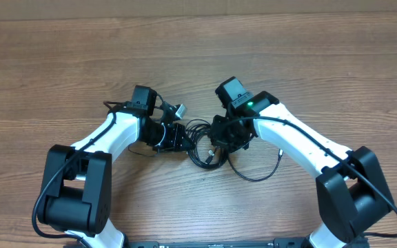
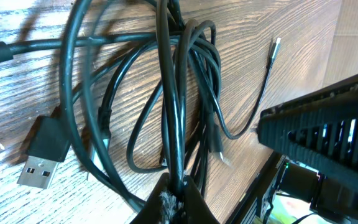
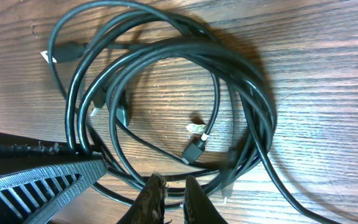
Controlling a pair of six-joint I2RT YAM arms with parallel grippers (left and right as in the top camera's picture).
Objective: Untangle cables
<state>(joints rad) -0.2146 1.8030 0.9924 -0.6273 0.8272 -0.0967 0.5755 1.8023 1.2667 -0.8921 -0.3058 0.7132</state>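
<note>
The cables (image 1: pixel 202 141) are a tangle of thin black cords on the wooden table between my two arms. In the left wrist view the loops (image 2: pixel 185 81) fill the frame, with a USB plug (image 2: pixel 42 158) at the left and a small silver plug end (image 2: pixel 275 46) at the upper right. My left gripper (image 2: pixel 176 196) is shut on one black strand at the tangle's left side (image 1: pixel 183 138). In the right wrist view the coil (image 3: pixel 166 93) lies spread out. My right gripper (image 3: pixel 169 190) sits at its near edge, its fingers nearly together with nothing held between them.
One long strand loops out toward the front right (image 1: pixel 260 172). The other arm's ribbed finger shows close by in each wrist view, on the right in the left wrist view (image 2: pixel 328 124) and on the left in the right wrist view (image 3: pixel 42 177). Bare wood surrounds the tangle.
</note>
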